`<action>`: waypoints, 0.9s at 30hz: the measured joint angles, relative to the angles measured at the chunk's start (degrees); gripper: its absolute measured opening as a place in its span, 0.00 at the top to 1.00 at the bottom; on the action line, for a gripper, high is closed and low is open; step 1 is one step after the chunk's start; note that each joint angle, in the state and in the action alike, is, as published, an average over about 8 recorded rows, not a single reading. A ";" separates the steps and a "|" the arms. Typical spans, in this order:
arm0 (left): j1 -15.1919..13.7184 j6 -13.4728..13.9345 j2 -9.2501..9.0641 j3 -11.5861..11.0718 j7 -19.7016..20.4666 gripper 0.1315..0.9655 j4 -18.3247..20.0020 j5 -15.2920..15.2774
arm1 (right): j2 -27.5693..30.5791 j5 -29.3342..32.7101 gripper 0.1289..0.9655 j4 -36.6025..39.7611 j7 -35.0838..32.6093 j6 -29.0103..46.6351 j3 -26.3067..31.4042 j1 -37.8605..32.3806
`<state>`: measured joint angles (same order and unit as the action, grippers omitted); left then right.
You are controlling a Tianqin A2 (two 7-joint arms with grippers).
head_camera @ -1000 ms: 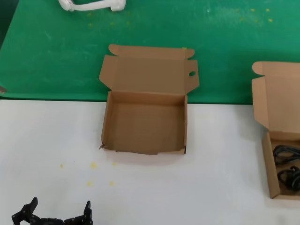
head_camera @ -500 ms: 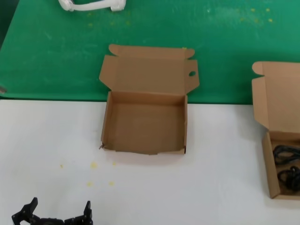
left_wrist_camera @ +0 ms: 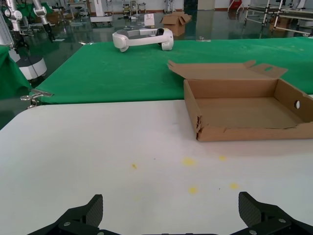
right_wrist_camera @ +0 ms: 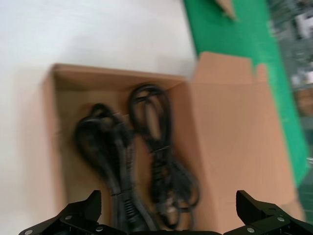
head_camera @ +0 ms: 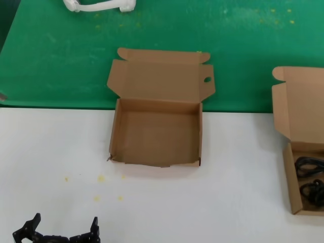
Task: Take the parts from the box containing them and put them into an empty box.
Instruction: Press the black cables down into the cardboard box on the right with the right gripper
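The empty box (head_camera: 157, 136) lies open in the middle of the white table, its lid back on the green mat and a round hole in one flap; it also shows in the left wrist view (left_wrist_camera: 239, 132). The box containing the parts (head_camera: 291, 177) sits at the table's right edge, cut off by the frame. Inside it lie two coiled black cable bundles (head_camera: 310, 166) (head_camera: 313, 191). My right gripper (right_wrist_camera: 168, 210) hangs open above that box (right_wrist_camera: 230, 132), over the bundles (right_wrist_camera: 115, 161) (right_wrist_camera: 155, 147), touching neither. My left gripper (head_camera: 64, 223) (left_wrist_camera: 168, 210) rests open near the front left.
A green mat (head_camera: 61, 55) covers the back of the table. On it at the far left lies a white headset-like object (head_camera: 98, 5) (left_wrist_camera: 142, 38). Small yellow specks (head_camera: 101, 178) dot the white surface in front of the empty box.
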<state>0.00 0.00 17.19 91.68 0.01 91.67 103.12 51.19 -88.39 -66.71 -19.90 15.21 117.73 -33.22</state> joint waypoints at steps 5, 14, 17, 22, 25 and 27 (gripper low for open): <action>0.00 0.00 0.00 0.00 0.00 0.00 0.00 0.00 | 0.42 6.61 0.00 0.41 5.06 6.27 0.15 -2.62; 0.00 0.00 0.00 0.00 0.00 0.00 0.00 0.00 | -0.75 11.96 0.00 2.42 6.01 15.31 -0.65 -9.51; 0.00 0.00 0.00 0.00 0.00 0.00 0.00 0.00 | -1.52 12.66 0.00 4.02 6.00 18.86 -0.58 -12.11; 0.00 0.00 0.00 0.00 0.00 0.00 0.00 0.00 | -2.94 14.31 0.00 7.83 7.98 26.25 0.35 -17.31; 0.00 0.00 0.00 0.00 0.00 0.00 0.00 0.00 | -4.06 15.49 0.00 11.20 8.62 30.63 1.24 -21.04; 0.00 0.00 0.00 0.00 0.00 0.00 0.00 0.00 | -5.02 16.21 0.00 14.06 8.08 33.21 1.90 -23.76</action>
<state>0.00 0.00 17.19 91.68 0.01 91.67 103.12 46.18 -72.18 -52.65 -11.83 48.41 119.63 -56.99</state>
